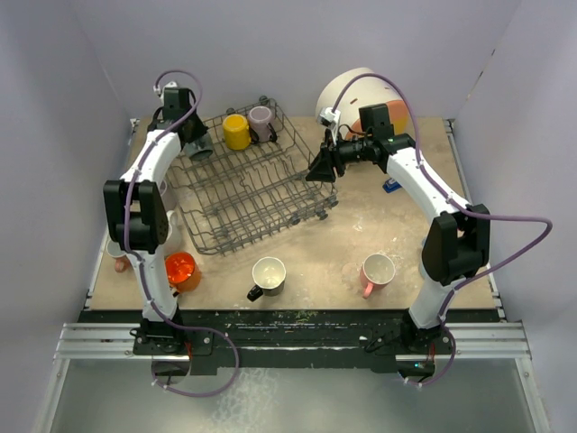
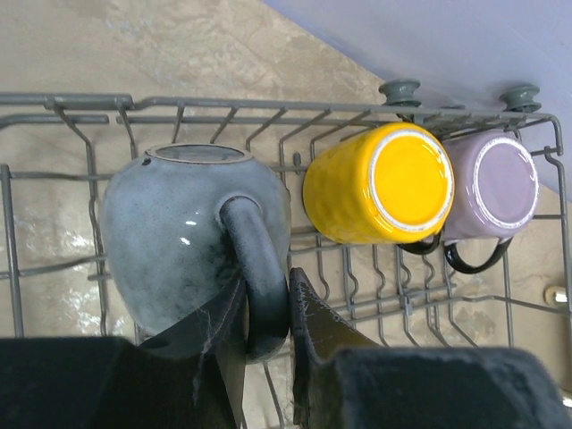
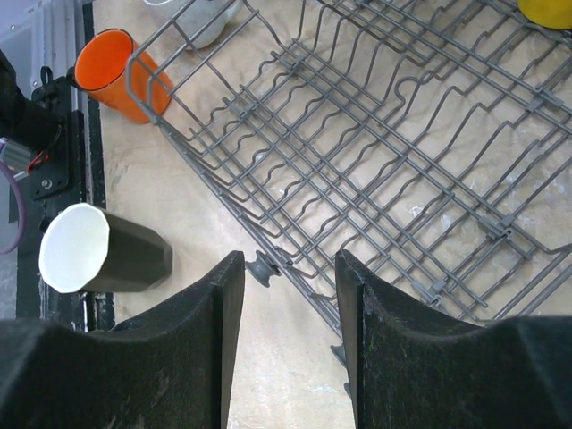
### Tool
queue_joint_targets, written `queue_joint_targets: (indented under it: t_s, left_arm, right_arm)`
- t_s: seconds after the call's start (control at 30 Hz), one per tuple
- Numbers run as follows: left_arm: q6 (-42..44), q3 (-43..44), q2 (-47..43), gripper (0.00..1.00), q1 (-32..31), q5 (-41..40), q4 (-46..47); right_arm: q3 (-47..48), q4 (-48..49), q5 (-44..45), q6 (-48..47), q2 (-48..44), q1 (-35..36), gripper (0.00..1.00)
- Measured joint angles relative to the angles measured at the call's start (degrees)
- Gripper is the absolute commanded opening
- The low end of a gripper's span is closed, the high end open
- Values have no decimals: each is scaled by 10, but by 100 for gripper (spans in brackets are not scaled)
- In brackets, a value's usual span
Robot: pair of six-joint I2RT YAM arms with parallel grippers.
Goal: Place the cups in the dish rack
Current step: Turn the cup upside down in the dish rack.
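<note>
While beside rack point(image 2: 268, 105) rim, left end effector point(image 2: 266, 288) clamps grey mug point(image 2: 170, 241) handle.

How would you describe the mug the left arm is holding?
Look at the far left corner of the grey wire dish rack. Of the three mugs along that far edge, it is the blue-grey mug, left of the yellow mug and mauve mug, its handle pinched by the left gripper.

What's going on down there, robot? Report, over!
Left gripper shut on grey mug handle, at dish rack beside yellow mug, mauve mug. Right gripper open above rack edge. On table: orange mug, black mug, pink mug. Nothing in the way.
</note>
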Motion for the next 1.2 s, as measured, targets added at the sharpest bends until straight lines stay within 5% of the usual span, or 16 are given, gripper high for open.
queue_joint_targets:
  t_s: [0.53, 0.87, 1.2]
  left_arm:
    - [101, -3, 42, 0, -5, -40, 136]
    - [159, -133, 19, 0, -36, -56, 316]
    - [183, -269, -62, 5, -40, -39, 384]
  right_arm:
    - [0, -3, 1, -7, 0, 0, 47]
    - [0, -9, 5, -15, 0, -4, 47]
    - [0, -13, 5, -16, 14, -5, 47]
